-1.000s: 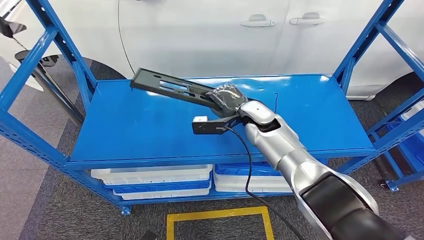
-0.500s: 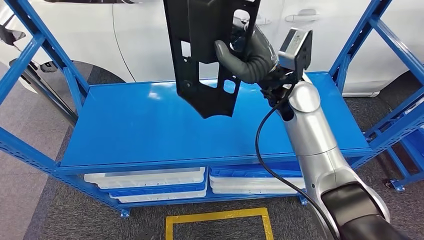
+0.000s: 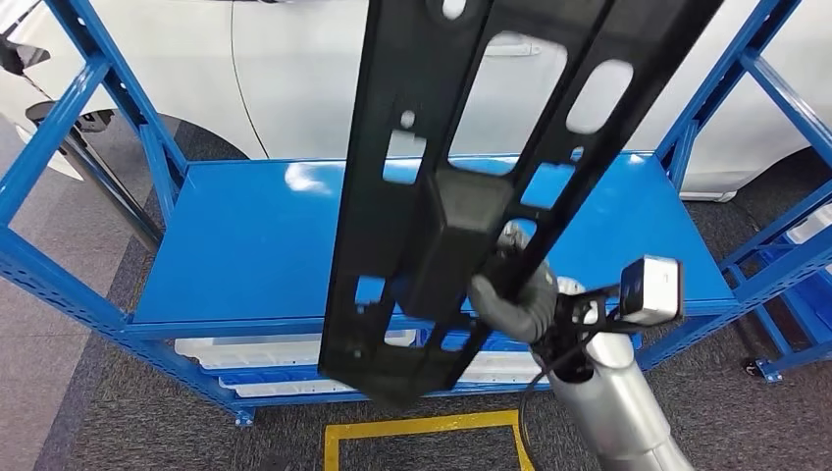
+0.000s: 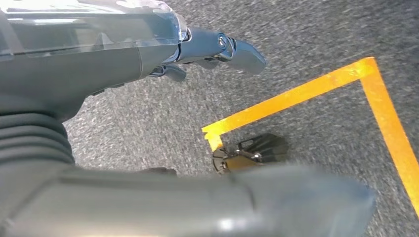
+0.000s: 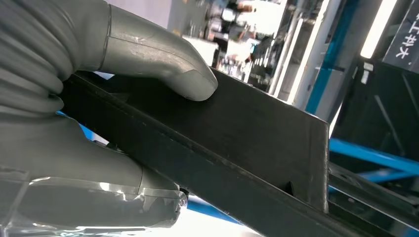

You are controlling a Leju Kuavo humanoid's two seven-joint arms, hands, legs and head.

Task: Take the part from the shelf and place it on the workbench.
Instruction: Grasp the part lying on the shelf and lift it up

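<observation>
Head view showed the right hand (image 3: 515, 299) gripping the black part (image 3: 432, 245), raised clear above the blue shelf (image 3: 255, 245); carrying it to the workbench remained. Left hand (image 4: 217, 47) hung empty, fingers apart.

The head view looks forward and down from high on the robot's body, facing the blue shelf (image 3: 245, 235) with a white car (image 3: 324, 69) behind it; the black part (image 3: 432, 226) stands very close to the lens, crossing most of the frame. The right wrist view sits just behind the right hand (image 5: 74, 98) — very near, looking along the part (image 5: 237, 143) toward blue uprights (background blurred). These two views share the part and the right hand (image 3: 515, 299). The left wrist view looks down past the left hand (image 4: 207, 47) at grey carpet and the yellow floor tape (image 4: 316, 94) — the tape (image 3: 422, 424) also appears at the lower edge of the head view.
</observation>
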